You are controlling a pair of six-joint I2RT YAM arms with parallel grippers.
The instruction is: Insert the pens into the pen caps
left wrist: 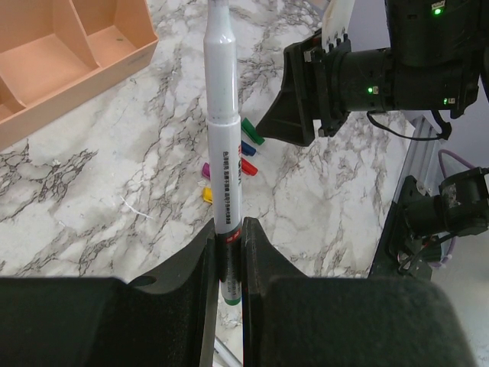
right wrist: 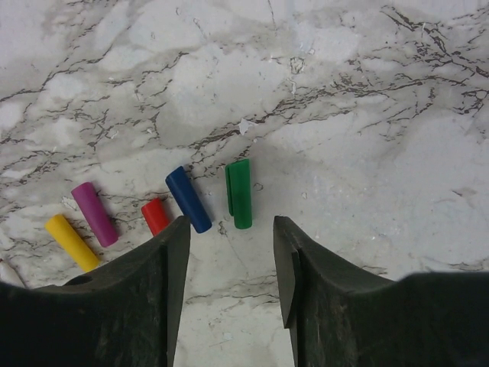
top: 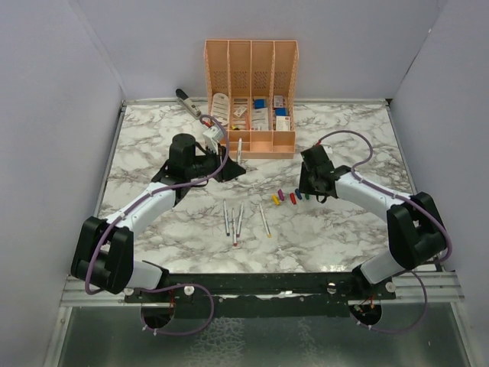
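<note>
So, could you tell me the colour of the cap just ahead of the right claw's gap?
That cap is green; the right wrist view shows it best.

Both arms reach inward, the left gripper point(left wrist: 229, 245) clamped on a pen point(left wrist: 222, 138), the right gripper point(right wrist: 229, 228) pointing down, jaws parted.

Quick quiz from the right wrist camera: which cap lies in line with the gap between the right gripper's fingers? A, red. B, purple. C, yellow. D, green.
D: the green cap lies just ahead of the gap between the spread fingers of the right gripper.
</note>
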